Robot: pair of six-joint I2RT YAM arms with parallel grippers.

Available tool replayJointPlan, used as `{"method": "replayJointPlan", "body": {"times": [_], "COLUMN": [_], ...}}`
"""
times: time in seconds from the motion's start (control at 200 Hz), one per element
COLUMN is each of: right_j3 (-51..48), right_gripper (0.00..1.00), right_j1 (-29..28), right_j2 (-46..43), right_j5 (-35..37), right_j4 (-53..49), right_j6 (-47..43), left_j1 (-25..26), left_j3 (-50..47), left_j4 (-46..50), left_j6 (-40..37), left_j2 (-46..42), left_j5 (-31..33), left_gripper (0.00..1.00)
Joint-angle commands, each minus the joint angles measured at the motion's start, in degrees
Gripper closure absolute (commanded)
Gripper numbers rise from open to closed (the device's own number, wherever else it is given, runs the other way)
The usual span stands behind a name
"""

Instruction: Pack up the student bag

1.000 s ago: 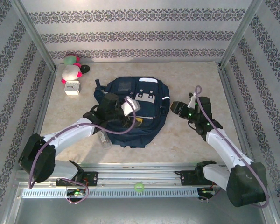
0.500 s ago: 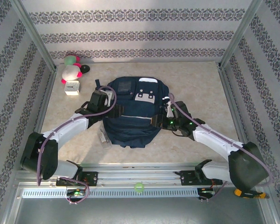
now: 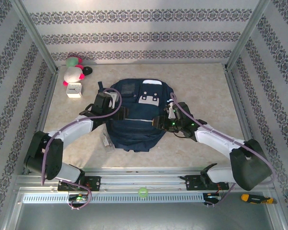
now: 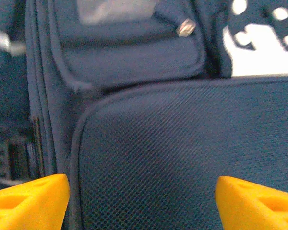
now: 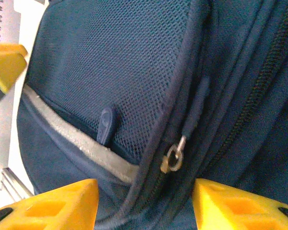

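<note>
Student bag (image 3: 134, 127): flat, centred on table (image 3: 211, 91); long axis near-to-far.
Zipper pull (image 5: 174, 158): just ahead of right gripper (image 5: 144, 189), between spread, empty jaws (nearer arm).
Left gripper (image 4: 141, 184): spread, empty, over bag's left panel.

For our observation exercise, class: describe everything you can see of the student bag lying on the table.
The student bag is a large navy-blue fabric backpack lying flat near the middle of the table, front side up. It has a square pocket patch, grey-white buckle patches, a thin pale stripe, a mesh panel and a metal zip pull. The left gripper and right gripper hover open over its two sides.
</note>
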State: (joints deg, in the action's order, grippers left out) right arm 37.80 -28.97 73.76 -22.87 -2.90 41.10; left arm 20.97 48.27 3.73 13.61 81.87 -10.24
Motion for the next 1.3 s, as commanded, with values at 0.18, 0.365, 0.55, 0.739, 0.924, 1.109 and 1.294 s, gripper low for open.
{"method": "replayJointPlan", "body": {"times": [0.18, 0.365, 0.55, 0.739, 0.924, 1.109, 1.294], "right_j3": [5.3, 5.4, 4.7, 2.9, -0.7, -4.4, 0.3], "right_gripper": [0.43, 0.42, 0.4, 0.4, 0.36, 0.35, 0.35], "right_j1": [7.1, 8.2, 8.8, 9.4, 10.0, 11.8, 12.5], "right_j2": [-12.5, -16.0, -16.6, -15.9, -14.9, -10.2, -1.1], "right_j5": [0.5, -0.8, -0.3, 0.2, -2.0, -9.1, -14.6], "right_j4": [-16.5, -15.9, -14.3, -11.3, -4.5, 6.6, 7.2], "right_j6": [-12.3, -23.9, -31.6, -35.2, -40.9, -46.1, -51.7], "left_j1": [8.5, 15.4, 16.7, 17.3, 17.1, 11.6, 7.2], "left_j3": [-2.1, 0.8, 4.9, 5.7, 4.9, 1.6, -3.7], "left_j4": [-8.1, 0.7, 3.6, 2.6, -0.4, -4.4, -12.7], "left_j6": [-40.2, -59.3, -62.0, -63.8, -61.9, -53.9, -47.0], "left_j2": [-9.9, -5.0, 2.0, 5.4, 5.2, 0.5, -2.6], "left_j5": [-11.6, -13.0, -13.1, -12.0, -11.4, -22.6, -32.3], "left_gripper": [0.21, 0.2, 0.18, 0.17, 0.57, 0.99, 1.0]}}
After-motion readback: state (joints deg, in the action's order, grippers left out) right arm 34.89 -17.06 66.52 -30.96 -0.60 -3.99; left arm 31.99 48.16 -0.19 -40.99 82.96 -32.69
